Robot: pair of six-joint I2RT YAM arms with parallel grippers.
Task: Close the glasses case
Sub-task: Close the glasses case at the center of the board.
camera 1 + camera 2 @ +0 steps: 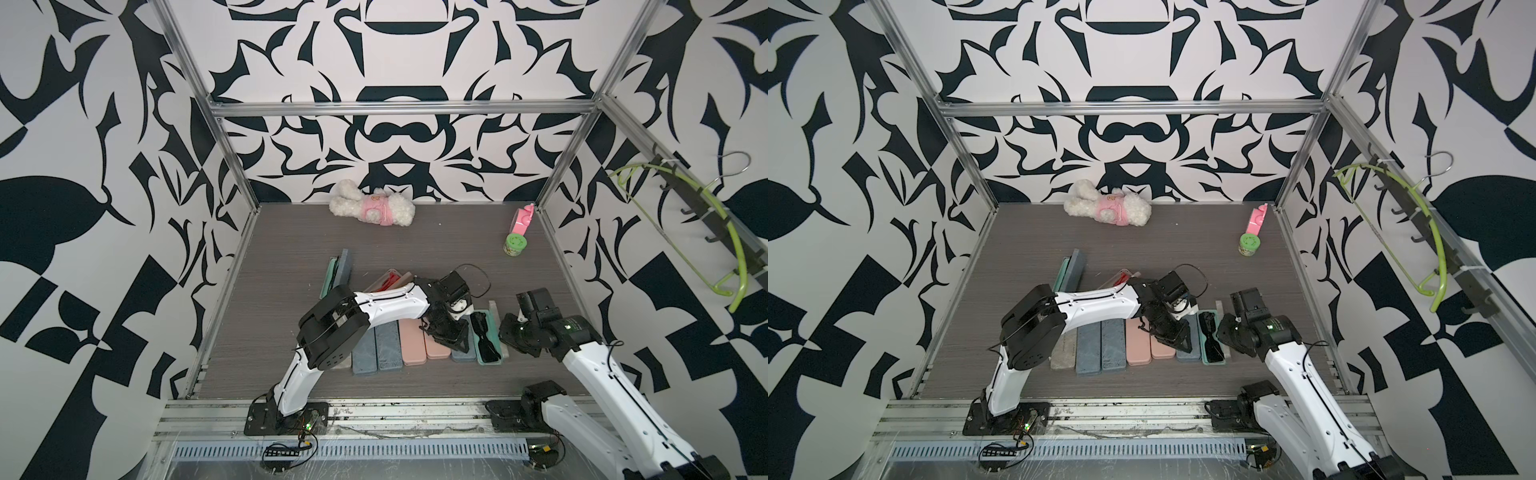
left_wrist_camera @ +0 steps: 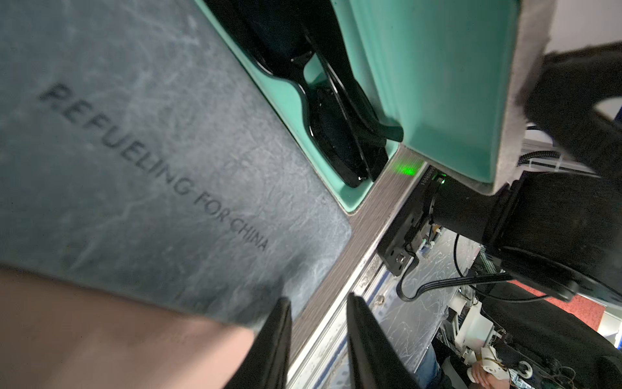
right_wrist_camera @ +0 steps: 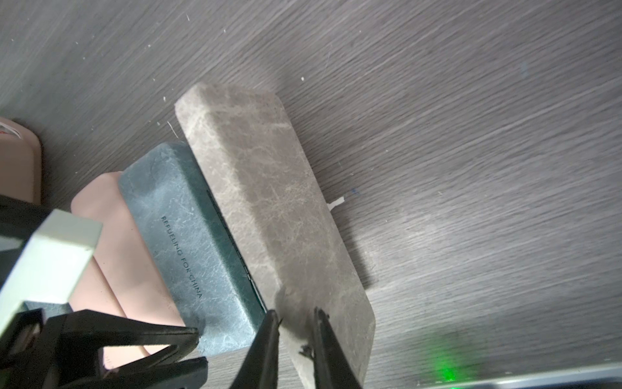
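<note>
The dark wood-grain tabletop is carrying a row of closed cases. At its right end, lower centre-right in both top views, the grey-brown, mint-lined glasses case is standing open. The right end effector, nearly closed, is pressing its lid. The left end effector, narrowly parted and empty, is hovering alongside. Black sunglasses are lying inside.

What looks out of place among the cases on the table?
The end case of the front row is open, black glasses inside, lid raised; the others lie shut. Behind the left arm, another case lies open and askew, holding something red.
</note>
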